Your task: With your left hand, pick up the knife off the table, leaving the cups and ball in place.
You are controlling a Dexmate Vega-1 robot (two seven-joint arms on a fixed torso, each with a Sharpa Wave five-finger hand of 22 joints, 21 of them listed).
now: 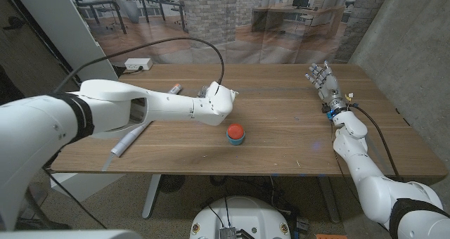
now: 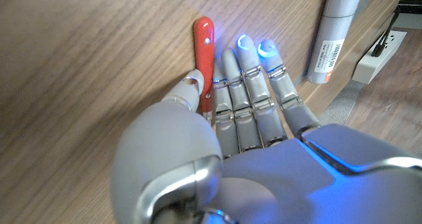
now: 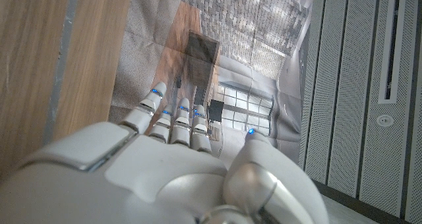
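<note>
The left hand is stretched out over the middle of the wooden table, at the end of a long white arm that crosses in from the robot's left. Seen from the left wrist, this hand lies low over the wood with its fingers straight and close together. The red handle of the knife lies on the table along the thumb side of the hand, between the thumb and the nearest finger. The thumb tip touches or nearly touches the handle; whether the hand actually grips it cannot be told. The blade is hidden under the hand.

Just beside the left hand, toward the robot, stands a small stack: a red cup on a blue cup. It is apart from the hand. Under the left forearm a white tube lies slanted near the table's near edge. In the left wrist view a grey cylinder with a printed label lies beyond the fingertips, and a white power strip sits past it. From the head, that strip is at the table's far edge, well apart from the hand.

The right hand is raised at the far right part of the table, fingers spread and pointing away from the robot, holding nothing. The right wrist view shows the same hand with fingers extended past the table edge toward a brick wall backdrop.
</note>
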